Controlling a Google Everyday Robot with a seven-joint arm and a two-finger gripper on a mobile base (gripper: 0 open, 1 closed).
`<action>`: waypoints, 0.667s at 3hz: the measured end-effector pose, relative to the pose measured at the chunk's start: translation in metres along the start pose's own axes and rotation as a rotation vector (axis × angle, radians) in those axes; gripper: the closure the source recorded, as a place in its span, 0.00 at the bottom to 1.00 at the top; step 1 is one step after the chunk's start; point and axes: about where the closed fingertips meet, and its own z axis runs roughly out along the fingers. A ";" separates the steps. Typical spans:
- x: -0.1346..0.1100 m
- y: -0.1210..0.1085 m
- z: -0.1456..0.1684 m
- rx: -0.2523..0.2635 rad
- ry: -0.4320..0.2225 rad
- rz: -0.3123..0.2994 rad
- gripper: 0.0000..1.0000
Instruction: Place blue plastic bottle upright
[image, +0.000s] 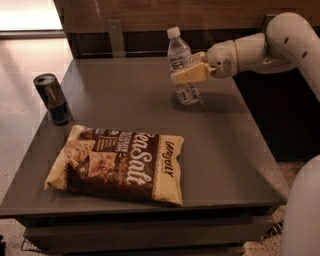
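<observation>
Grey table (125, 102) bearing a salted snack bag (120, 162) and a dark drink can (52, 98). Far right, the gripper (187, 75) clamps the blue plastic bottle (178, 56) mid-body, nearly upright, its base close to the tabletop. The bottle is probably light, thin-walled and slippery, so the label band looks the firmest hold.

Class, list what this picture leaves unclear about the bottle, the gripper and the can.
- Camera view: the label of the bottle is partly hidden by the gripper shut around it, near the far edge of the table.
- Camera view: whether the bottle's base touches the table cannot be told.
- Camera view: print on the can is too small to read.
</observation>
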 end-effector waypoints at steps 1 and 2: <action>0.001 0.010 -0.009 0.026 -0.076 -0.012 1.00; 0.009 0.019 -0.012 0.040 -0.138 -0.069 1.00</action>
